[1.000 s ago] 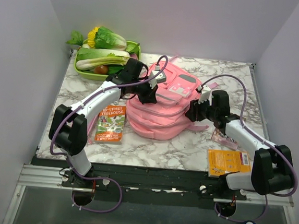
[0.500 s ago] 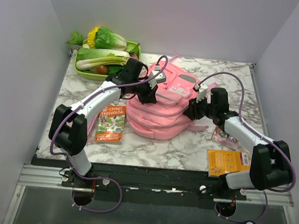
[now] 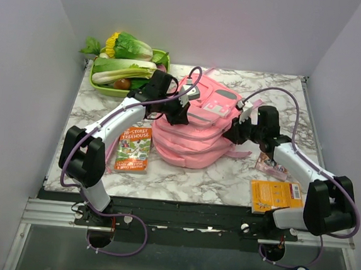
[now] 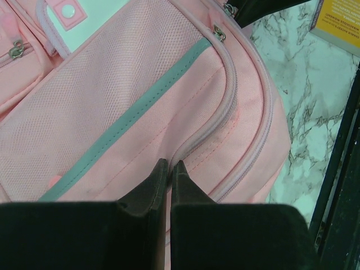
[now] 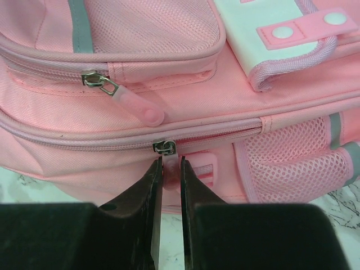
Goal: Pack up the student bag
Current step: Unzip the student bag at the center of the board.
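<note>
The pink student bag (image 3: 197, 127) lies flat in the middle of the marble table. My left gripper (image 3: 180, 112) rests on its upper left part, and in the left wrist view (image 4: 170, 164) it is shut, pinching a fold of the bag's fabric (image 4: 185, 112) beside a zip seam. My right gripper (image 3: 232, 135) is at the bag's right side. In the right wrist view (image 5: 170, 164) it is shut on the pink pull tab (image 5: 171, 167) hanging from a metal zip slider (image 5: 165, 147) on the bag's (image 5: 140, 34) long zip. The zip looks closed on both sides of the slider.
A Treehouse book (image 3: 133, 148) lies left of the bag. An orange book (image 3: 276, 195) lies front right, with a small pink pencil case (image 3: 271, 165) behind it. A green tray of vegetables (image 3: 124, 73) stands back left. White walls close in three sides.
My right arm has shifted slightly at the bag's right side, its gripper staying by the zip. The left arm and the bag have not visibly moved.
</note>
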Controlling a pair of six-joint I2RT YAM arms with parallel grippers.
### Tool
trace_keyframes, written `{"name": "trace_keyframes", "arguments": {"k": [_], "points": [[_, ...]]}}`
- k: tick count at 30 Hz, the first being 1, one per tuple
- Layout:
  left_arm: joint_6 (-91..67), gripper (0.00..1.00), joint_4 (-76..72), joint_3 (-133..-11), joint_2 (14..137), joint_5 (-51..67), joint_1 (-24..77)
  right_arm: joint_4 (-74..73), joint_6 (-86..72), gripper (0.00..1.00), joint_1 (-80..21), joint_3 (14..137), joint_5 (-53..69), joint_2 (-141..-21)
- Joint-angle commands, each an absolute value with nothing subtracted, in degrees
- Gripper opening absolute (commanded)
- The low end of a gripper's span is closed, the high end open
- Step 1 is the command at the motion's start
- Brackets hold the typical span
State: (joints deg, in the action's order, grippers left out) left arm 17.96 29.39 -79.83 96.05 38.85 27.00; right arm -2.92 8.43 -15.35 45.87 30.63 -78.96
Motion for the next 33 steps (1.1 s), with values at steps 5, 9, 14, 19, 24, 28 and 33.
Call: {"name": "trace_keyframes", "arguments": {"k": [5, 9, 14, 19, 24, 28, 33], "points": [[14.9, 0.0, 26.7, -82.1, 95.2, 38.2, 26.9, -3.0, 4.1, 0.07, -15.3, 43.9, 33.9, -74.8], [12.7, 0.0, 25.8, -82.6, 96.1, 36.1, 27.0, -2.9, 2.6, 0.05, -16.8, 42.6, 33.5, -72.6], [11.1, 0.0, 25.3, -83.2, 96.8, 36.0, 27.2, -3.8, 1.2, 0.03, -21.6, 41.7, 30.1, -70.6], [10.0, 0.0, 25.2, -83.8, 97.6, 34.5, 28.0, -3.8, -1.4, 0.01, -27.2, 40.9, 26.6, -69.1], [9.6, 0.0, 25.7, -84.6, 98.3, 31.7, 29.4, -2.9, -5.3, 0.01, -30.6, 39.7, 22.2, -66.7], [8.5, 0.0, 25.7, -85.5, 99.2, 28.2, 30.8, -4.6, -8.5, 0.01, -34.3, 40.4, 15.4, -65.4], [6.8, 0.0, 25.6, -86.7, 100.8, 22.9, 33.0, -6.9, -10.6, 0.01, -39.4, 46.0, 9.4, -68.3]]}}
